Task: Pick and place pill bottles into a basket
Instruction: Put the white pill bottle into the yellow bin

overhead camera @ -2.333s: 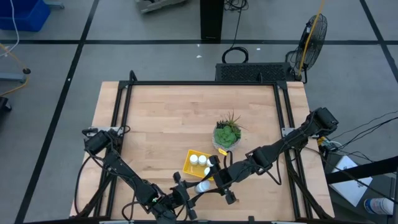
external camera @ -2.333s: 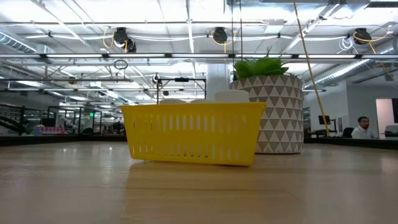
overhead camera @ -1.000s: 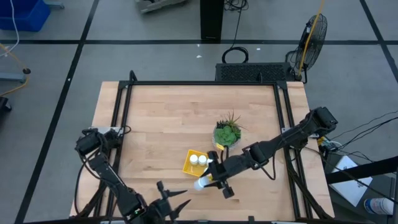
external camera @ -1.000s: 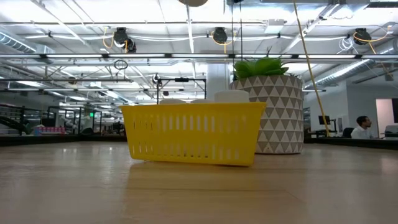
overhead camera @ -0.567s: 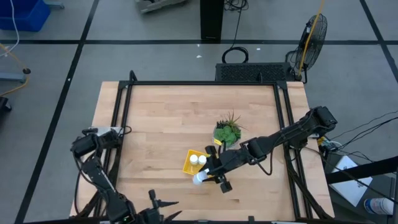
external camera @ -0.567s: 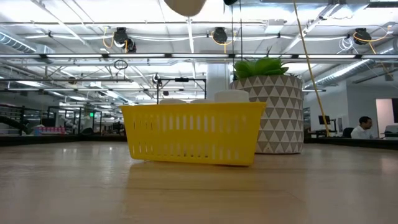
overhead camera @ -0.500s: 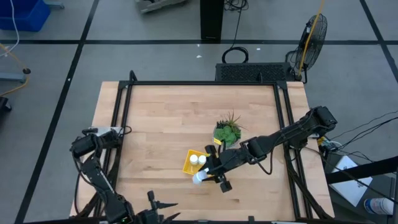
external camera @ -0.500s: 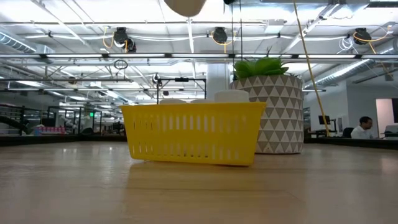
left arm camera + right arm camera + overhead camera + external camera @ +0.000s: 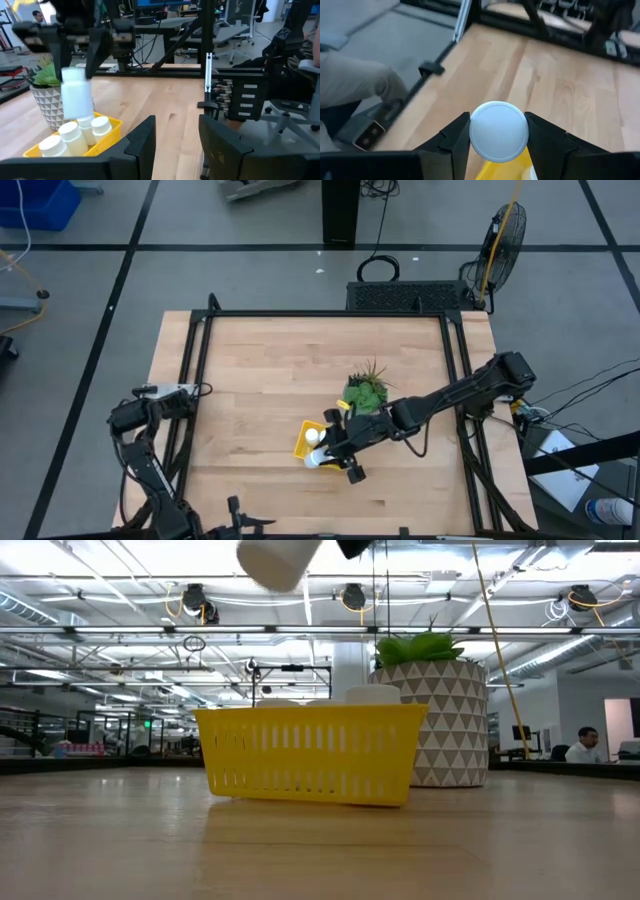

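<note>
Above the near middle part of the tabletop (image 9: pixel 260 370), one white pill bottle (image 9: pixel 498 131) is being gripped between the fingers of the right gripper (image 9: pixel 322 459). In the right wrist view, the round end of this bottle is being clamped from both sides by the dark fingers (image 9: pixel 547 140). The bottle is being held in the air over the near edge of the yellow basket (image 9: pixel 303 442); in the low view it is seen tilted, well above the basket rim, with a dark part of the gripper beside it.

Four further pill bottles (image 9: pixel 75 136) are seen standing upright inside the basket in the left wrist view, touching one another. In the high view only one white cap (image 9: pixel 312 436) is being shown clear of the right arm.

The basket is being shown resting flat on the tabletop, just beside the patterned plant pot (image 9: pixel 450 720), which is standing to its far right with a green plant (image 9: pixel 366 392) in it.

The left gripper (image 9: pixel 172 142) is being held at the near left edge of the tabletop, well apart from the basket. Its fingers are partly open and nothing is being held between them.

A seated person (image 9: pixel 582 746) is being shown in the room beyond the tabletop, far right in the low view.
</note>
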Controlling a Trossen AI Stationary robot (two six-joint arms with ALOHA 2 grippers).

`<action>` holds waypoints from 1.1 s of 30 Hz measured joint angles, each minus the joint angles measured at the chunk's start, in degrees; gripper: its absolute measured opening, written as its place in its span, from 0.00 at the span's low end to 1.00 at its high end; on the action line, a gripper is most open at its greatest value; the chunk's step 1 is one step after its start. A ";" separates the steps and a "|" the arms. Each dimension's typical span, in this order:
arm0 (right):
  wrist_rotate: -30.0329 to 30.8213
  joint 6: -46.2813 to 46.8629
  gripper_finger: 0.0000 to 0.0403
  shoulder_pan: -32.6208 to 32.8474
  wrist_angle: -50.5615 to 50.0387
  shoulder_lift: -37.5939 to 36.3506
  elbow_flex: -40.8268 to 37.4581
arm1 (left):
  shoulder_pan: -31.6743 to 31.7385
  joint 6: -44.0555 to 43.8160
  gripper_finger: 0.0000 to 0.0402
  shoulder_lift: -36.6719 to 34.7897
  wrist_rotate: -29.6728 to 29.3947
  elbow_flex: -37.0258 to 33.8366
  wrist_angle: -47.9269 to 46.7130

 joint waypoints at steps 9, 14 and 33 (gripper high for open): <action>0.04 -0.03 0.39 -1.72 0.48 3.70 -0.02 | -1.74 0.21 0.38 0.02 0.14 0.00 -3.24; 0.06 0.17 0.38 -2.03 1.89 5.27 -0.04 | -2.78 0.57 0.38 0.02 1.30 -0.01 -3.58; -0.16 -1.95 0.38 -3.06 -3.09 5.44 1.89 | -3.99 -1.39 0.38 0.07 1.65 -0.02 -4.57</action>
